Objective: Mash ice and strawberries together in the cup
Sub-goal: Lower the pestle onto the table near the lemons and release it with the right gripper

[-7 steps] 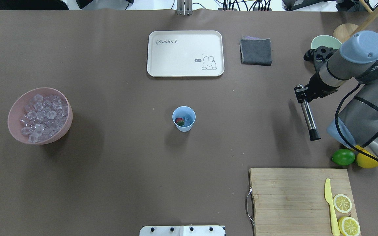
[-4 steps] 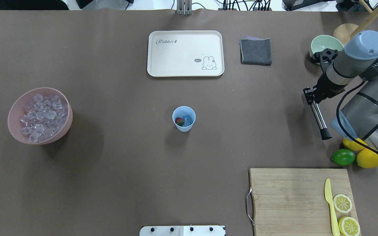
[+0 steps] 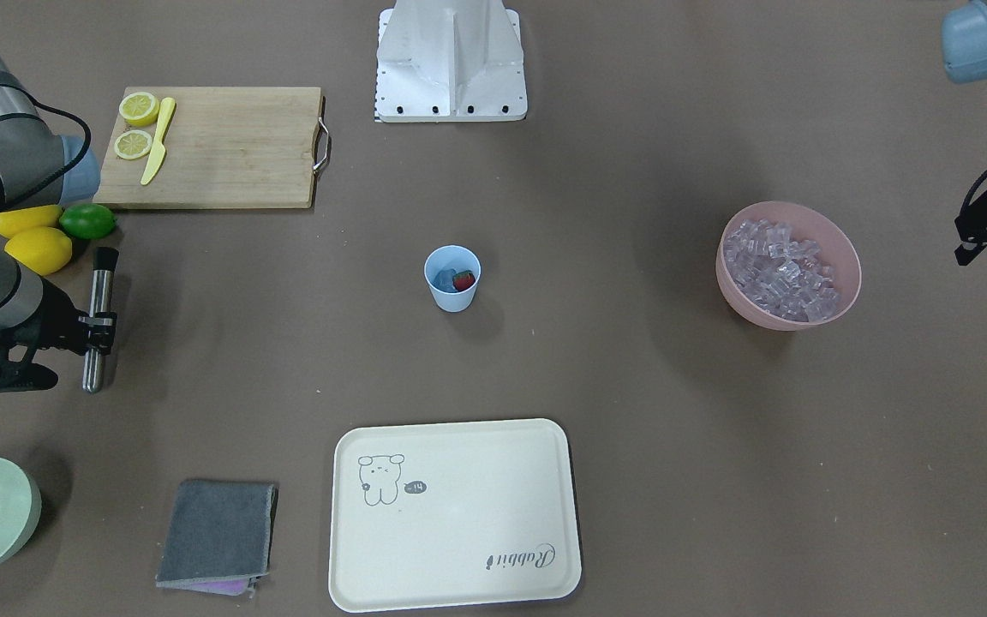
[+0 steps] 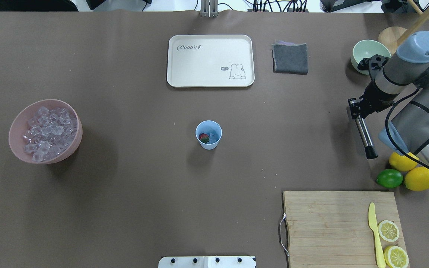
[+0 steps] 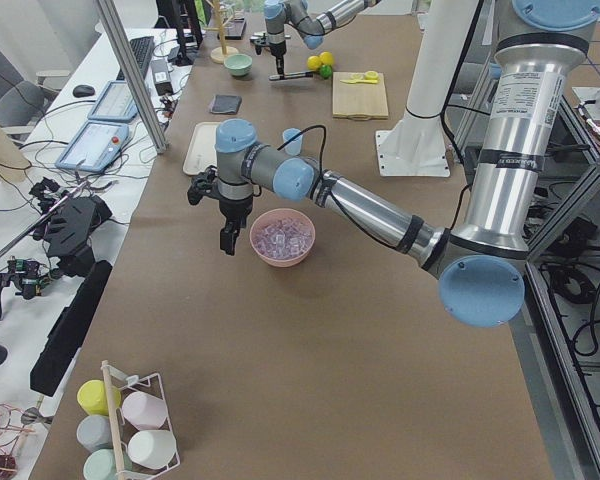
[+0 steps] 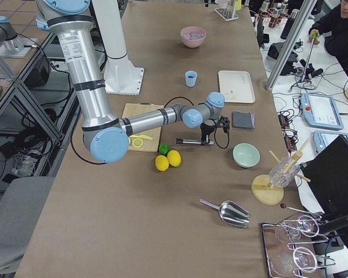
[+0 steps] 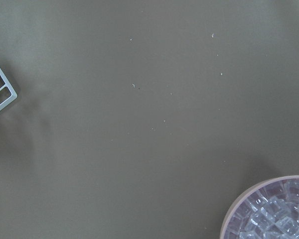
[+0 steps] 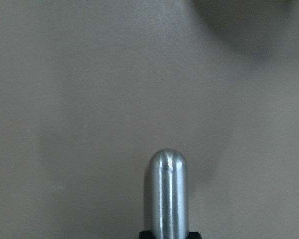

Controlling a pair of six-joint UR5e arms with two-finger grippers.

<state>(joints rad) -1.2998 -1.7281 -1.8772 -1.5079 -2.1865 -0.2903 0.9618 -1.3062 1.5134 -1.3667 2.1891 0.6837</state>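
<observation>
The light blue cup (image 4: 210,145) stands mid-table and holds a red strawberry (image 4: 203,138) and clear ice (image 4: 213,135); it also shows in the front view (image 3: 452,300). More ice (image 4: 47,130) fills the pink bowl (image 4: 73,146) at the left. My right gripper (image 4: 354,107) is shut on a steel muddler (image 4: 363,134) with a black end, held roughly level above the table far right of the cup; its rounded end shows in the right wrist view (image 8: 168,194). My left gripper (image 3: 986,223) hovers beyond the pink bowl; I cannot tell if it is open or shut.
A cream tray (image 4: 199,63) and a grey cloth (image 4: 290,58) lie at the far side. A pale green bowl (image 4: 363,50) sits by my right arm. A lime (image 4: 389,178), lemons (image 4: 419,178) and a cutting board (image 4: 322,223) with a yellow knife lie near right.
My right gripper has moved to the right with the muddler, farther from the cup and closer to the lemons. The cup and the pink bowl have not moved.
</observation>
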